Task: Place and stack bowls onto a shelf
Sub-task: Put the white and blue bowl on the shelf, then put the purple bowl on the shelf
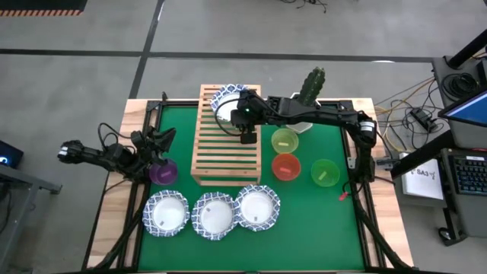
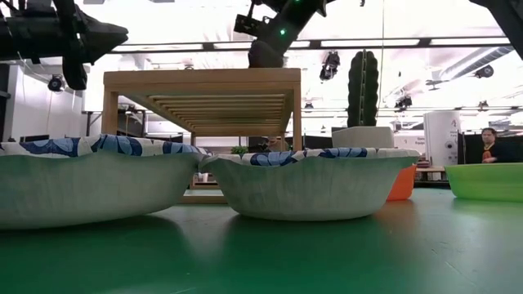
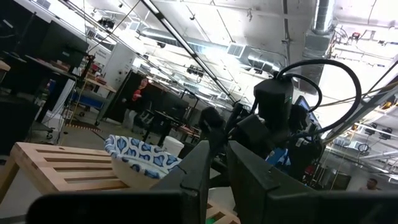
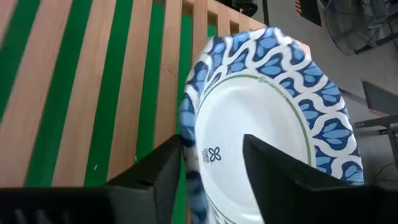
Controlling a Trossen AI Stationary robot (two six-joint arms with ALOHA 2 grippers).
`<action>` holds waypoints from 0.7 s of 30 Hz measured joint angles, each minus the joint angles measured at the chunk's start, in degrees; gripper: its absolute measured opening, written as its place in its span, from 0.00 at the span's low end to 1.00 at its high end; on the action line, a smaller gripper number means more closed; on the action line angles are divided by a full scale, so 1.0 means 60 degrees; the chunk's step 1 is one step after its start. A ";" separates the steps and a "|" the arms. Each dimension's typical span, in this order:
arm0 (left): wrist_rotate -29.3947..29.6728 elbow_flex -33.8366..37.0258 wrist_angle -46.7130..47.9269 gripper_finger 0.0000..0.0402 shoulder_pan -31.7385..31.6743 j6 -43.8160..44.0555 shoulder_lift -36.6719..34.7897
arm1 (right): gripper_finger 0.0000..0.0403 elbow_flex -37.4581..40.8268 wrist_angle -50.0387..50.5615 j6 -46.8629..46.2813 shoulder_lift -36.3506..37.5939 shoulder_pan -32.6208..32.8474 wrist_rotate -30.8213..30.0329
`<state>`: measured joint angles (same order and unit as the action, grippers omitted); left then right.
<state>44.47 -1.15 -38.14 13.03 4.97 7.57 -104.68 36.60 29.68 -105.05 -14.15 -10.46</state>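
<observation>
A white bowl with a blue patterned rim (image 1: 226, 99) sits at the far end of the wooden slatted shelf (image 1: 228, 152). My right gripper (image 4: 211, 155) is open over that bowl's near side, one finger inside the rim and one outside. Three more white bowls (image 1: 214, 215) rest in a row along the near edge. A purple bowl (image 1: 162, 172) stands on the mat left of the shelf. My left gripper (image 1: 157, 141) hovers above it, shut and holding nothing. The yellow-green (image 1: 285, 140), red-orange (image 1: 286, 166) and green (image 1: 325, 173) bowls stand right of the shelf. My right gripper straddles the bowl's rim (image 4: 189, 134) from above, slanting down, with the bowl resting on the shelf's slats. The outer finger (image 4: 155, 171) lies right beside the rim; whether it touches I cannot tell.
A cactus in a white pot (image 1: 308, 91) stands at the far edge, just behind my right arm. The near two thirds of the shelf's top are bare slats. Green mat lies open between the shelf and the three near bowls. A person (image 2: 489, 140) shows far off in the room.
</observation>
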 joint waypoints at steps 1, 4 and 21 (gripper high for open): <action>0.0000 0.0000 -0.0002 0.10 -0.0001 0.0003 0.0000 | 0.44 0.0000 0.0000 -0.0040 0.0050 0.0028 0.0010; 0.0000 0.0000 -0.0003 0.10 -0.0002 0.0000 0.0000 | 0.48 0.0000 -0.0011 -0.0283 0.0302 0.0110 0.0063; -0.2503 -0.2316 0.1596 0.10 0.0092 0.1049 0.2469 | 0.45 0.2823 0.0758 -0.2193 0.4177 0.2619 0.0822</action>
<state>29.45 -15.04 -28.56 13.58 11.26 22.39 -87.75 41.15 16.52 -79.99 1.56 -5.53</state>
